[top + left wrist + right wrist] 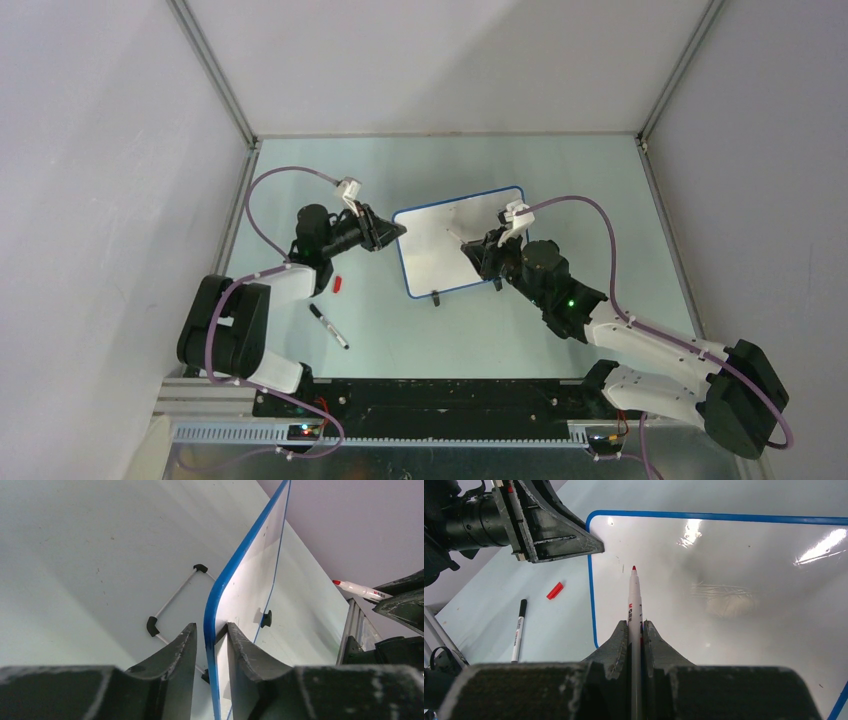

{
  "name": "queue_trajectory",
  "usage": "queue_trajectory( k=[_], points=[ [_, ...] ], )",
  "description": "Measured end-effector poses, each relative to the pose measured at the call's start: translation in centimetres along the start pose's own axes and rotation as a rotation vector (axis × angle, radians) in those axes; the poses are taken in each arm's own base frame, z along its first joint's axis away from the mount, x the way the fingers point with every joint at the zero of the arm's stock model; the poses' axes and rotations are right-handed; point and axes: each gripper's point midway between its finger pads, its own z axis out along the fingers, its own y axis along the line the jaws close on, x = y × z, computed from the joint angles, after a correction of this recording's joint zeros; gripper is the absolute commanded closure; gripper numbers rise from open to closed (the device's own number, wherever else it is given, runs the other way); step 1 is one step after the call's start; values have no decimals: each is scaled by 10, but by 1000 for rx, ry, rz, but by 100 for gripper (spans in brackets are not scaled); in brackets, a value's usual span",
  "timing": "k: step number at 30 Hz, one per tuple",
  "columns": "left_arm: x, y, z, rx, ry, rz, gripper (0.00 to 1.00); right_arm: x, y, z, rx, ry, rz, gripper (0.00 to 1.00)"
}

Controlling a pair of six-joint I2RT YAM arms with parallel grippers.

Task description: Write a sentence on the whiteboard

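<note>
The whiteboard (450,245), white with a blue rim, stands tilted on its wire feet in the middle of the table. My left gripper (398,232) is shut on its left edge; the left wrist view shows my fingers (212,632) on either side of the blue rim (225,577). My right gripper (478,252) is shut on a red marker (634,597), uncapped. Its tip is well clear of the board face (734,575), in front of its left half. No red words of the sentence show on the board. The left gripper (589,546) also shows in the right wrist view.
A black marker (328,326) lies on the table to the left of the board, also in the right wrist view (517,630). A red cap (339,284) lies near it. Grey walls enclose the table on three sides.
</note>
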Motion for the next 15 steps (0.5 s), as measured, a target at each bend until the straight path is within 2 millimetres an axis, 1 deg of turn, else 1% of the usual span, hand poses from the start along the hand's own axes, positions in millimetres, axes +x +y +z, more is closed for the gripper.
queue_trajectory(
  k=[6,9,15],
  points=[
    [0,0,0,1,1,-2,74,0,0,0,-1,1,0,100],
    [0,0,0,1,2,-3,70,0,1,0,-2,1,0,100],
    [0,0,0,-1,5,-5,69,0,1,0,-3,1,0,100]
  ],
)
